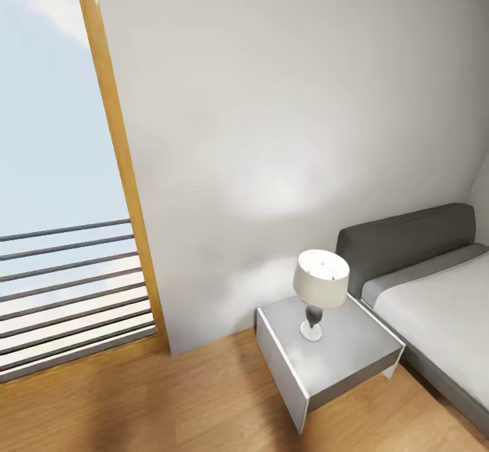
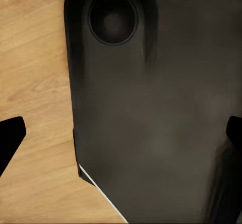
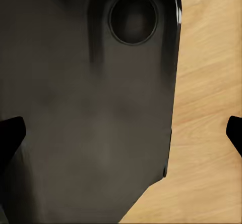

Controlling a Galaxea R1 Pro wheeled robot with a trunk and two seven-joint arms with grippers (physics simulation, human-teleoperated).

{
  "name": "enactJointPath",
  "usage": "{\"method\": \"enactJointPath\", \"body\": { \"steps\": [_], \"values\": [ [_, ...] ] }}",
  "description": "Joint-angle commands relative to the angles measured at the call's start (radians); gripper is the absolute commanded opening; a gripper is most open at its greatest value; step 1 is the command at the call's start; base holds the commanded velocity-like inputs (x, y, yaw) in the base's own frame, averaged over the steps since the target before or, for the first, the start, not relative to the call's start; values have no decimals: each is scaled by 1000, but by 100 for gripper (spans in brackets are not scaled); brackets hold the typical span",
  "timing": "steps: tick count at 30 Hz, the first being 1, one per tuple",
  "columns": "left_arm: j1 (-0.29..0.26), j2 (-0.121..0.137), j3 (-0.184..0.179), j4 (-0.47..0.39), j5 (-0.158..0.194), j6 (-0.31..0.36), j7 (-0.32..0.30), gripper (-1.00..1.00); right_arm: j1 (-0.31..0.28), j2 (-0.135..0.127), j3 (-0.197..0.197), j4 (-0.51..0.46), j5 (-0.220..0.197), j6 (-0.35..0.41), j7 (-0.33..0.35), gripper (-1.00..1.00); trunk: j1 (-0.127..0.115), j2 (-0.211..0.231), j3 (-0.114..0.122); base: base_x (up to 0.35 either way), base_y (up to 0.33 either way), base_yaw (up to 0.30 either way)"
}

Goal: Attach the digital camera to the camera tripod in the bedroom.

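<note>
Bedroom corner ahead: a grey bed (image 1: 435, 289) along the white wall (image 1: 292, 99), a white nightstand (image 1: 326, 360) touching its side with a table lamp (image 1: 319, 289) on top, and a wood-framed window (image 1: 68, 167) with railings. Both grippers, left (image 2: 121, 133) and right (image 3: 121, 133), hang spread wide over the robot's dark base (image 2: 151, 108) and plank floor (image 1: 170, 404).

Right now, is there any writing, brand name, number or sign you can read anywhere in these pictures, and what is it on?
None: no readable text in any view.
The lamp, the nightstand, the bed, the wall and the window frame bear no print.
The dark robot body over the wood floor in both wrist views carries no label either.
</note>
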Motion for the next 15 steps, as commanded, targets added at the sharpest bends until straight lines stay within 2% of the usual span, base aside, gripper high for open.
{"method": "enactJointPath", "body": {
  "steps": [1,5,15],
  "values": [
    [0,0,0,0,0,0,0,100,0,0,0,0,0,0,0,100,0,0,0,0,0,0],
    [15,23,-1,-8,-2,-3,-11,100,-23,6,2,-16,2,0,-3,100,0,0,0,0,0,0],
    [15,23,-1,-8,-2,-3,-11,100,-27,6,2,-16,2,0,-3,100,0,0,0,0,0,0]
  ]
}}
